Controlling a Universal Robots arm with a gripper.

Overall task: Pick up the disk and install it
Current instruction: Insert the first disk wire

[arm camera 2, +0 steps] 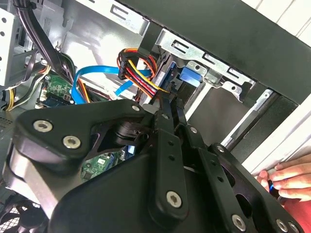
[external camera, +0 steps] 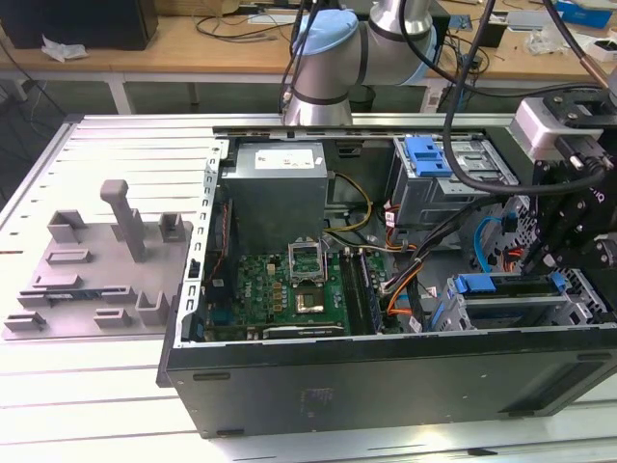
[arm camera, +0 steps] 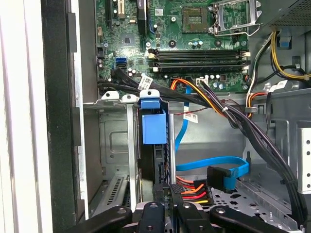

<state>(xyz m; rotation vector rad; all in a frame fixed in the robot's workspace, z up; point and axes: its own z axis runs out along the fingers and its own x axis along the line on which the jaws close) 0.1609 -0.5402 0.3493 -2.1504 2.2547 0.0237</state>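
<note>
The disk [external camera: 479, 285] stands on edge in the lower drive bay [external camera: 540, 313] of the open computer case, its blue carrier tab upward. In the first wrist view the blue carrier [arm camera: 153, 121] sits between the bay's metal rails [arm camera: 130, 145], with the disk's dark edge behind it. My gripper [arm camera: 165, 188] is at the disk's near end, fingers pressed together. I cannot tell whether the tips touch the disk. The second wrist view shows the gripper [arm camera 2: 167, 99] shut, pointing at the blue carrier [arm camera 2: 190, 75]. In the exterior view the gripper [external camera: 551, 262] hangs over the bay.
Red, yellow and black power cables [arm camera: 192, 189] and a blue data cable [arm camera: 228, 170] lie close beside the fingers. The motherboard [external camera: 289, 289] and power supply [external camera: 280, 183] fill the case's left. Another blue carrier [external camera: 427, 154] sits in the upper bay. A hand [arm camera 2: 291, 179] rests outside the case.
</note>
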